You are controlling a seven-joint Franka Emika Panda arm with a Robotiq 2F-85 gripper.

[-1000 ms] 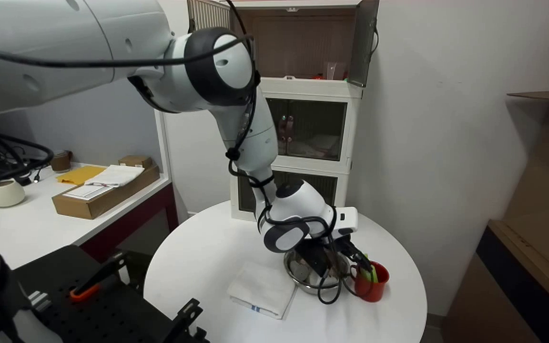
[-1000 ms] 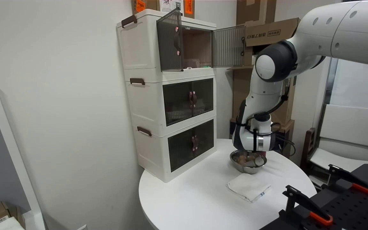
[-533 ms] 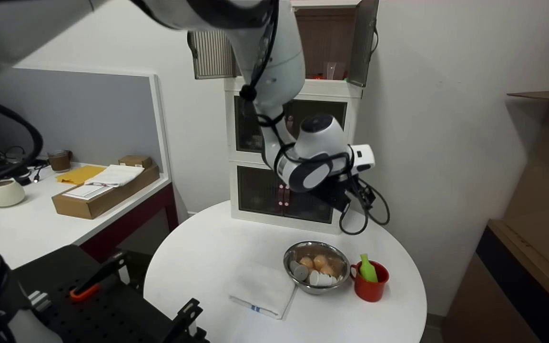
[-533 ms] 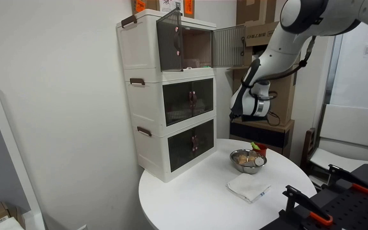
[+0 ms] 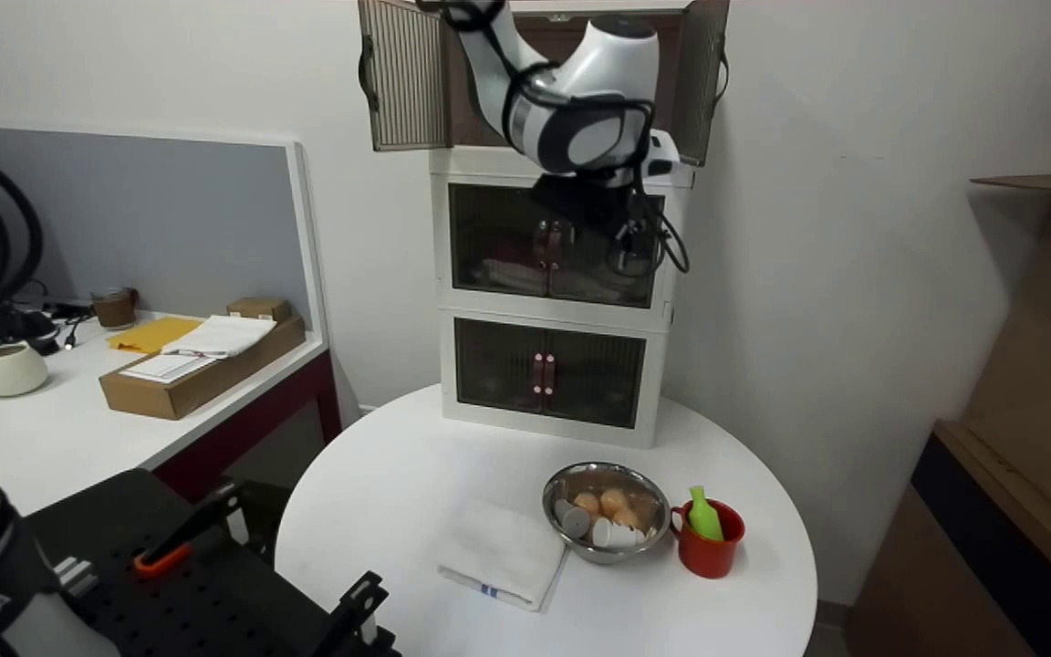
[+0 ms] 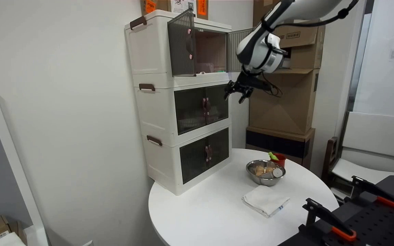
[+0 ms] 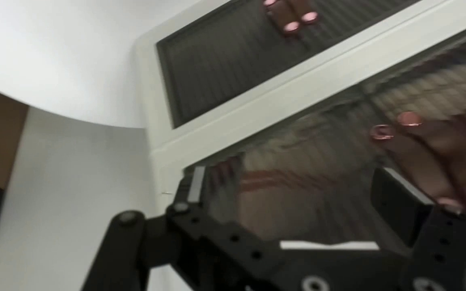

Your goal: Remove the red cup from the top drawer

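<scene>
Up there the pincer (image 6: 234,98) hangs lower than the top drawer (image 6: 150,51), spread wide and empty — and the red cup (image 5: 712,549), already out, stands well beneath it near the table's (image 5: 379,520) edge.

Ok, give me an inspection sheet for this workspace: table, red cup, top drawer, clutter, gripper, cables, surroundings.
Surface: white round table, tower cabinet standing on it
Red cup: upright on the table, green tool in it
Top drawer: both smoky doors open, contents unclear
Clutter: metal bowl beside the cup, with things in it; folded white cloth
Gripper: open, raised in front of the cabinet; nothing seen in its grasp
Cables: black cables along the arm, looping loose at its end
Surroundings: side desk with a mug, stacked cardboard boxes
</scene>
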